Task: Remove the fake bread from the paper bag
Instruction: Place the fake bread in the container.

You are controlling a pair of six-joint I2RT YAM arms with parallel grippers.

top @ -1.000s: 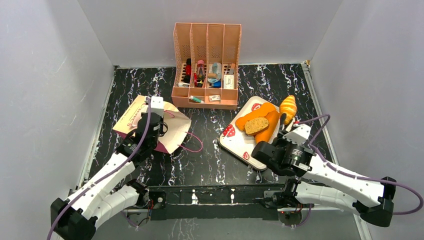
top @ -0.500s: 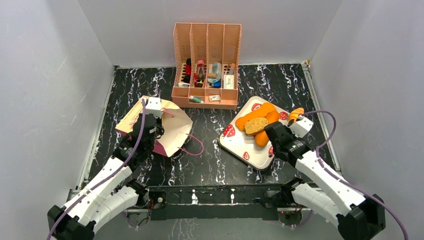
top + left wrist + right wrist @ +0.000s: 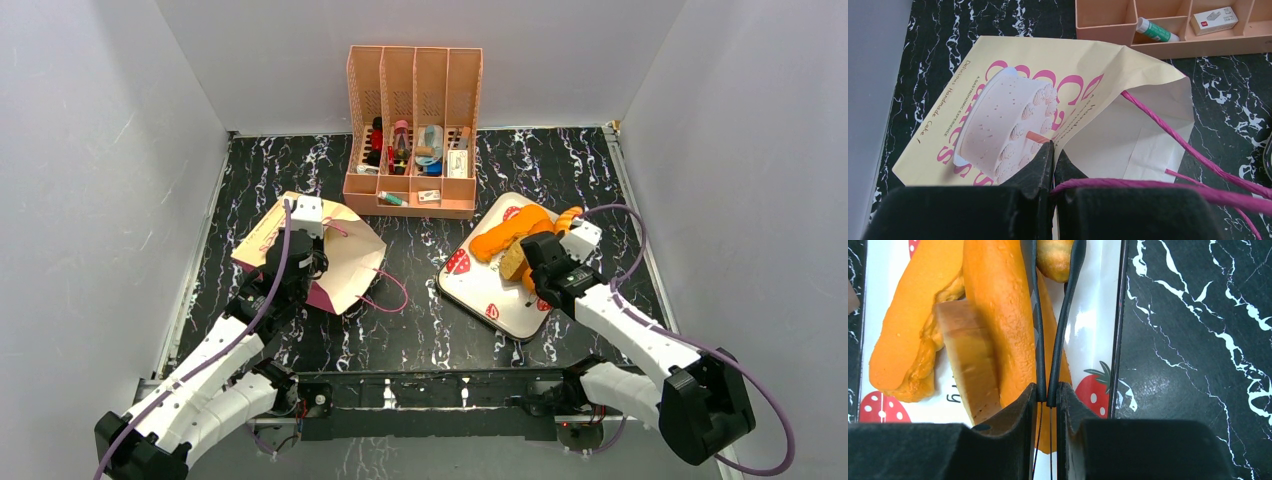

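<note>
Bag [image 3: 340,262] left of centre on black marbled table [image 3: 420,325], mouth toward right, pink handle [image 3: 402,284] trailing on table. Left gripper [image 3: 308,226] at bag's top. Strawberry-print tray [image 3: 478,292] right of centre holds orange loaves [image 3: 508,233], brown slice [image 3: 515,263]. Right gripper [image 3: 570,223] over tray's far-right edge, croissant [image 3: 569,213] at tip. Peach organiser [image 3: 413,120] at back wall.

One paper bag [image 3: 1013,100], one tray [image 3: 480,290], one croissant [image 3: 1053,257], three other breads [image 3: 998,315]

A peach organiser [image 3: 413,100] stands beyond a strawberry-printed tray [image 3: 478,288].
</note>
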